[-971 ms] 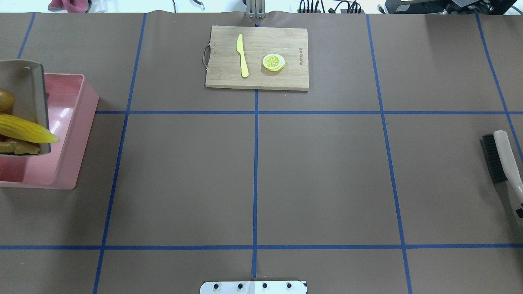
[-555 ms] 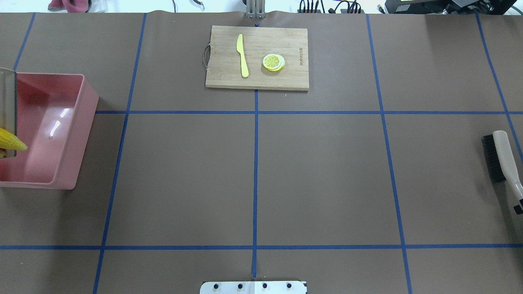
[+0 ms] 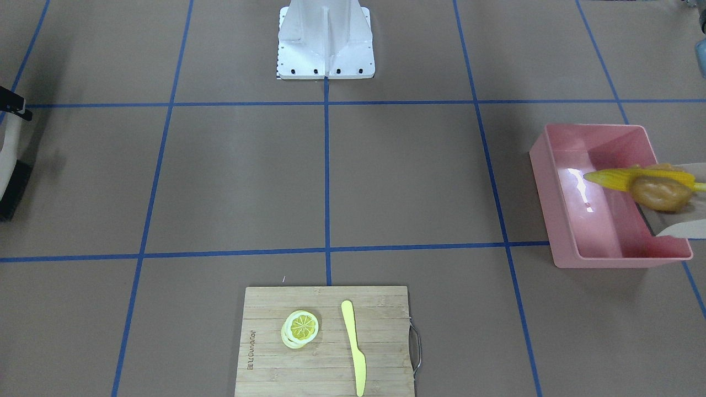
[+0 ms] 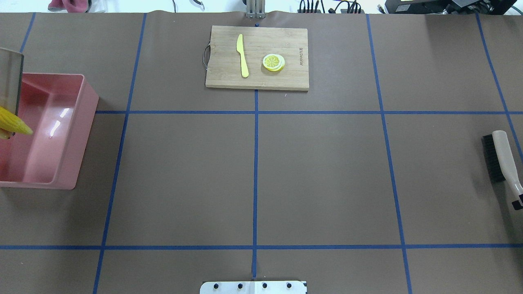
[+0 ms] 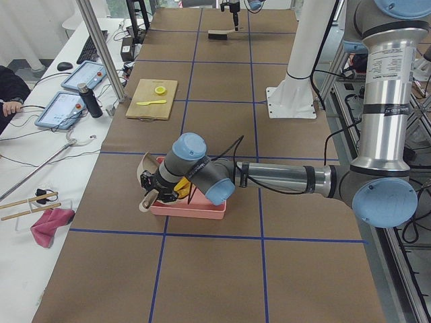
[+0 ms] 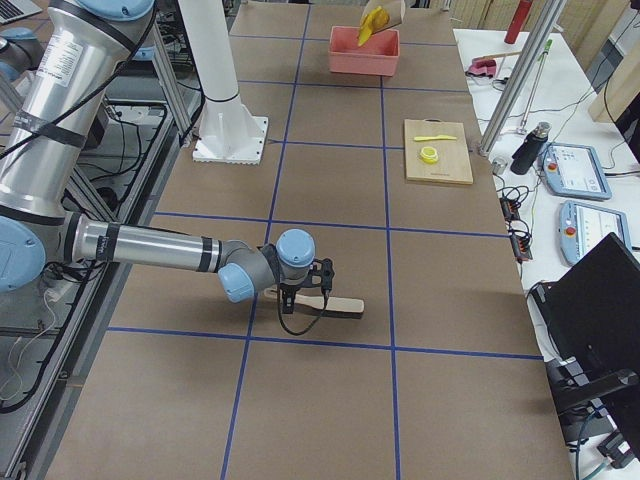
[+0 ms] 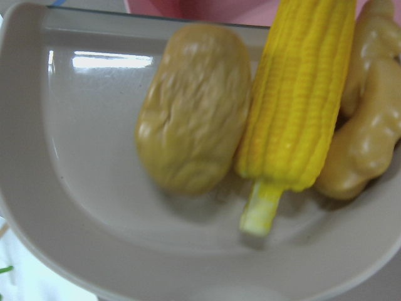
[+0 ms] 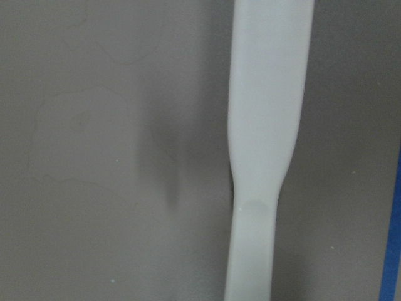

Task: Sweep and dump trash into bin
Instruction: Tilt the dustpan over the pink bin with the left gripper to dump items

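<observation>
Drawn back, the beige plastic dustpan (image 4: 10, 77) with 3 toy foods (image 7: 301, 94) is held over the pink rectangular plastic tub (image 3: 551, 198); left gripper (image 5: 153, 192) is closed on the handle, closure of right gripper (image 6: 300, 292) cannot be told.

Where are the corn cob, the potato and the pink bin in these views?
Corn cob (image 7: 301, 100), left wrist view, middle of its kernelled body.
Potato (image 7: 194, 106), left wrist view, centre of its brown skin.
Pink bin (image 4: 79, 139), overhead view, on its outer side wall.

Glossy pink plastic bin (image 3: 556, 205), wooden board (image 3: 380, 309), matt brown table cover (image 3: 231, 182), perhaps paper.
</observation>
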Robot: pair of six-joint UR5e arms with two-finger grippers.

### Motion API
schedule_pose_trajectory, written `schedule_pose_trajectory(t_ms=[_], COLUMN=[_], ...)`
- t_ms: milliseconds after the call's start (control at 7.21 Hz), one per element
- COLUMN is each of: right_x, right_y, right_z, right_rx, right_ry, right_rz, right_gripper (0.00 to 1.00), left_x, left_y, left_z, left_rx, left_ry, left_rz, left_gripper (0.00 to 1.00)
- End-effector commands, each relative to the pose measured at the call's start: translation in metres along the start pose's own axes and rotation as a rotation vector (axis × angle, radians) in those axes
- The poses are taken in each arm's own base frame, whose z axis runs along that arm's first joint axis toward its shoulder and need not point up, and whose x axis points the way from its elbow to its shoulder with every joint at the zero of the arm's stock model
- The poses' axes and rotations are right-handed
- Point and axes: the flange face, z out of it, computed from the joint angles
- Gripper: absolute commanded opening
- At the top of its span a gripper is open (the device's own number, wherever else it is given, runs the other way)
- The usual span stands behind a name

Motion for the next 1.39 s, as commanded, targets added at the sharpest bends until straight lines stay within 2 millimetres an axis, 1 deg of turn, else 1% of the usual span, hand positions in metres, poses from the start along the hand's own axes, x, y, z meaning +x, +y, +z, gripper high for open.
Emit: schedule_pose_trajectory(t_ms=[0,139,277,416,555,693,832,971,1109,1248], right_x=[0.001,0.017,0.045,0.067,0.088,0.103,0.11,0.114,0.114,0.116], right_y=[0.003,0.003,0.0,-0.017,-0.032,-0.042,-0.04,-0.036,-0.036,-0.036], right_z=[-0.016,-0.026,-0.043,-0.071,-0.103,-0.136,-0.135,-0.138,-0.138,-0.136], right_rx=[0.035,0.05,0.041,0.025,0.012,0.024,0.012,0.016,0.016,0.013], right_ry=[-0.006,0.012,0.053,0.074,0.125,0.19,0.234,0.248,0.248,0.247], right_rz=[-0.012,-0.012,-0.046,-0.057,-0.06,-0.047,-0.046,-0.037,-0.037,-0.031], right_gripper=[1.0,1.0,1.0,1.0,1.0,1.0,1.0,1.0,1.0,1.0], left_x=[-0.02,-0.022,-0.024,-0.024,-0.027,-0.03,-0.037,-0.045,-0.065,-0.069], left_y=[-0.004,-0.005,-0.006,-0.006,-0.01,-0.01,-0.014,-0.008,-0.005,-0.005], left_z=[-0.001,-0.002,-0.004,-0.005,-0.01,-0.015,-0.025,-0.039,-0.049,-0.052], left_rx=[-0.043,-0.043,-0.043,-0.042,-0.037,-0.04,-0.051,-0.087,-0.114,-0.117], left_ry=[-0.027,-0.031,-0.035,-0.036,-0.046,-0.056,-0.078,-0.102,-0.134,-0.141], left_rz=[0.182,0.194,0.213,0.229,0.251,0.277,0.317,0.385,0.404,0.408], left_gripper=[0.0,0.0,0.0,0.0,0.0,0.0,0.0,0.0,0.0,0.0])
